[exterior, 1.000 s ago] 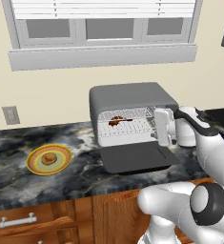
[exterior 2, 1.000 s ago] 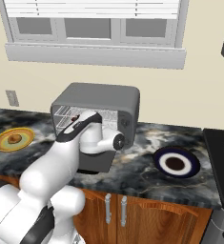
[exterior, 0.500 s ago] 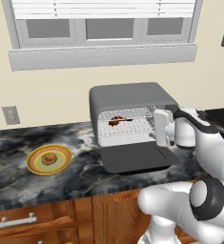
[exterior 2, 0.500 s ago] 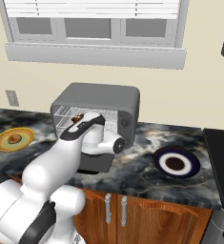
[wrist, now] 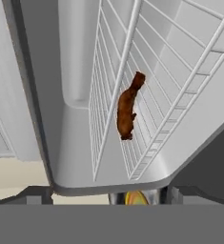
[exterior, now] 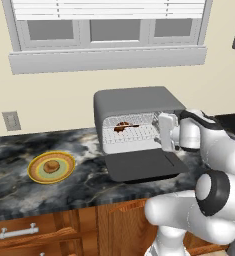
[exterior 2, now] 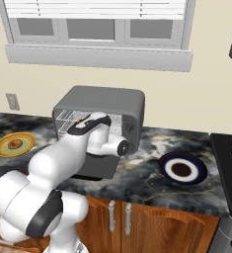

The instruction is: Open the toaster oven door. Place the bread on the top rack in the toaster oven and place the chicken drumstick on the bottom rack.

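Arm (exterior 2: 83, 148) before toaster oven (exterior 2: 100, 116)

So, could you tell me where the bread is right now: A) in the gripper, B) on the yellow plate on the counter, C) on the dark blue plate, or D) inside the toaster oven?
B: the bread sits on the yellow plate, left of the toaster oven.

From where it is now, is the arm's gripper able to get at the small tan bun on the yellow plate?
Probably yes: the tan bun lies uncovered on the yellow plate, with bare counter between it and the open gripper at the oven mouth.
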